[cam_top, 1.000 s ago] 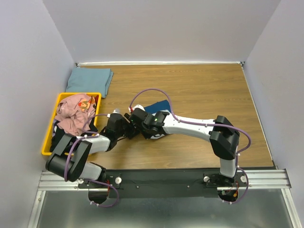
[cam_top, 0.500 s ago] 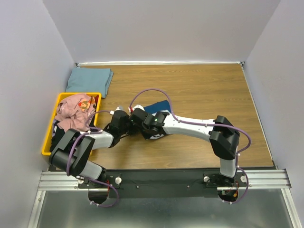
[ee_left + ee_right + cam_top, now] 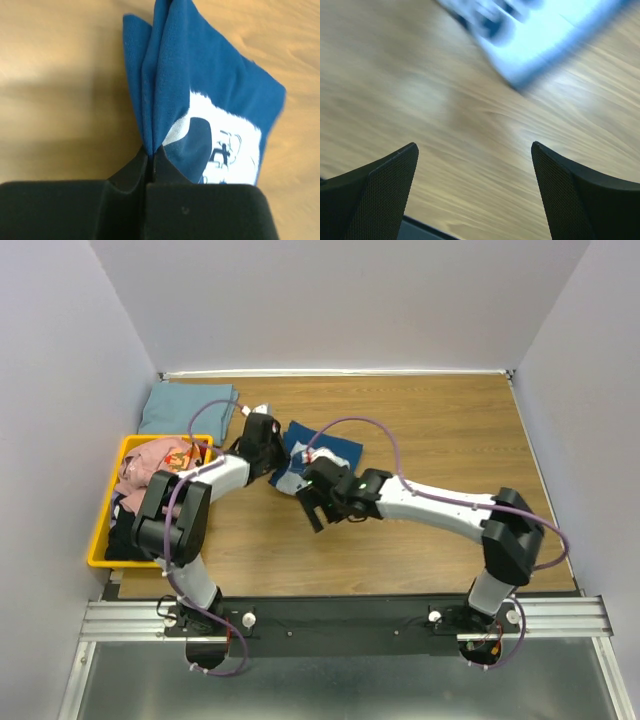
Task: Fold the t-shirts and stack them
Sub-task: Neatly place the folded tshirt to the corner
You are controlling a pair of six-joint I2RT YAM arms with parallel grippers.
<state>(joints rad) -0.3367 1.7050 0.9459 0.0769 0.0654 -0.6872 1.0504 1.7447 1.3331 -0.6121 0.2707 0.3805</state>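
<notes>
The left tool (image 3: 150,156) is clamped together on a bunched fold of the soft navy shirt (image 3: 210,85), which lies rumpled left of centre on the wood-grain surface (image 3: 450,430), its white print showing. Just near of it, the right tool (image 3: 474,146) gapes apart. A flat-folded grey-blue shirt (image 3: 187,406) sits far left. Bare wood runs right to the wall.

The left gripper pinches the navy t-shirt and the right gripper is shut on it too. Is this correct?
Not fully. The left gripper does pinch the navy t-shirt, but the right gripper is open and holds nothing; the right wrist view shows this.
</notes>
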